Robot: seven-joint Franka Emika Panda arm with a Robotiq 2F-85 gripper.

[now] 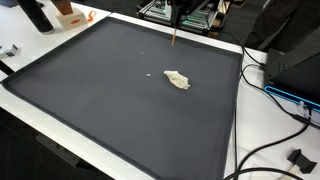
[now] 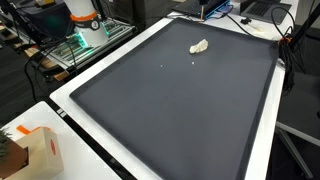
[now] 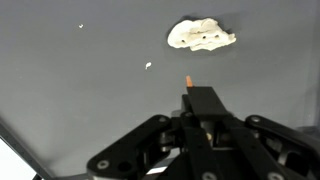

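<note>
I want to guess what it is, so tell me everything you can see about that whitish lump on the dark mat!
The whitish lump is small, crumpled and bumpy, cream-coloured with a few dark specks, like wadded paper or dough; I cannot tell which. It lies low on the dark grey mat. Only the mat touches it; the orange-tipped stick in the gripper is apart from it.

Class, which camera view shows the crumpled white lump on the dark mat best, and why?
The wrist view: the white lump looks large there, with its folds and dark spots plain, just beyond the orange-tipped stick in the gripper. Both exterior views show only a small pale blob.
</note>
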